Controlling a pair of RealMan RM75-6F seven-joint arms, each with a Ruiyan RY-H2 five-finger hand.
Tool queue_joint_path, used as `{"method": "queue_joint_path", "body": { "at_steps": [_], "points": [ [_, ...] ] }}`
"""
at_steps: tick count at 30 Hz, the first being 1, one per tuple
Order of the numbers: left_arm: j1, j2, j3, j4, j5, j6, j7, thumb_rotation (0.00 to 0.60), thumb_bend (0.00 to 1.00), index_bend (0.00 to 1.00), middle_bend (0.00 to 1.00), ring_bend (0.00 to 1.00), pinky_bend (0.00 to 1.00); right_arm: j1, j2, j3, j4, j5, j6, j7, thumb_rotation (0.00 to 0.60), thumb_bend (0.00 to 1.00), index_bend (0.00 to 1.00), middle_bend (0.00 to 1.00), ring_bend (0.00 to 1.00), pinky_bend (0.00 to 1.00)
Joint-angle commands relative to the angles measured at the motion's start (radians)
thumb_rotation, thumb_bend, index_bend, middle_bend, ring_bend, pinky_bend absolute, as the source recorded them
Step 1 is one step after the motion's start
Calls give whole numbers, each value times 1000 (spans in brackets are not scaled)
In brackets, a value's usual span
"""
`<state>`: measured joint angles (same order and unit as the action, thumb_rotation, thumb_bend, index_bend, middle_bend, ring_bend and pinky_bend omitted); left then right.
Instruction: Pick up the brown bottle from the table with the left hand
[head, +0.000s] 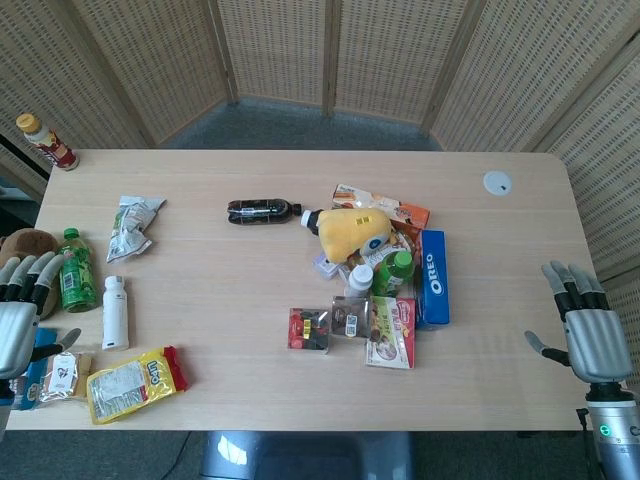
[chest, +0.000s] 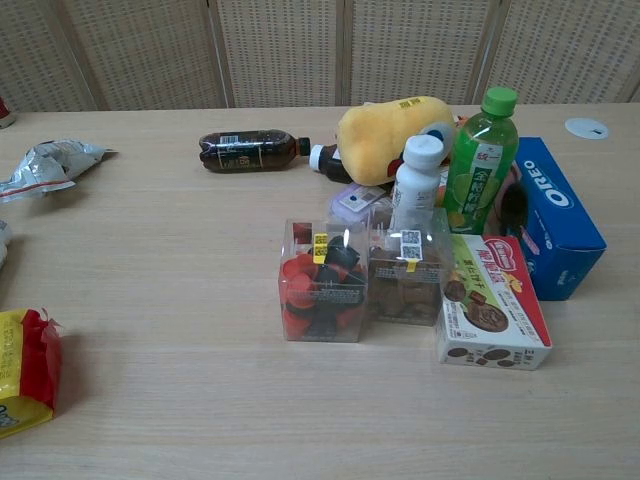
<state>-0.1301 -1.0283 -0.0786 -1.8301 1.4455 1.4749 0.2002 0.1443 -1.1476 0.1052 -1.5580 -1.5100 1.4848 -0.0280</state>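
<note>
The brown bottle (head: 262, 211) (chest: 247, 151) lies on its side near the middle of the table, cap pointing right toward a yellow plush toy (head: 352, 231). My left hand (head: 20, 310) hovers at the table's left edge, fingers spread and empty, far to the left of the bottle. At the right edge, my right hand (head: 590, 325) is also spread and holds nothing. Neither hand appears in the chest view.
Right of the bottle sits a pile: plush toy (chest: 395, 135), green bottle (chest: 483, 160), white bottle (chest: 415, 185), Oreo box (head: 433, 277), clear boxes (chest: 322, 282), cookie box (chest: 490, 310). Near my left hand are a green bottle (head: 75, 270), white bottle (head: 115, 312), crumpled bag (head: 132, 225) and yellow packet (head: 135, 380).
</note>
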Motion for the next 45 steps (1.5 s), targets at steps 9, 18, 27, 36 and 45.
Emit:
{"method": "queue_joint_path", "body": {
  "at_steps": [9, 18, 27, 36, 45],
  "points": [
    [-23, 6, -6, -4, -8, -34, 12, 600, 209, 0, 0, 0, 0, -4, 3, -5, -9, -10, 9, 3, 585, 203, 0, 0, 0, 0],
    [-95, -8, -42, 10, -61, -131, 21, 600, 208, 0, 0, 0, 0, -19, 12, -8, -11, -9, 26, 12, 585, 203, 0, 0, 0, 0],
    [-294, -35, -98, 67, -223, -441, 46, 498, 210, 0, 0, 0, 0, -32, 33, -12, -25, -12, 38, 11, 587, 203, 0, 0, 0, 0],
    [-484, -168, -136, 215, -361, -633, 117, 268, 210, 0, 0, 0, 0, -56, 45, -12, -23, 4, 60, 15, 583, 203, 0, 0, 0, 0],
    [-624, -355, -155, 466, -426, -725, 113, 250, 209, 0, 0, 0, 0, -71, 62, -4, -33, 21, 72, 7, 587, 205, 0, 0, 0, 0]
  ]
}}
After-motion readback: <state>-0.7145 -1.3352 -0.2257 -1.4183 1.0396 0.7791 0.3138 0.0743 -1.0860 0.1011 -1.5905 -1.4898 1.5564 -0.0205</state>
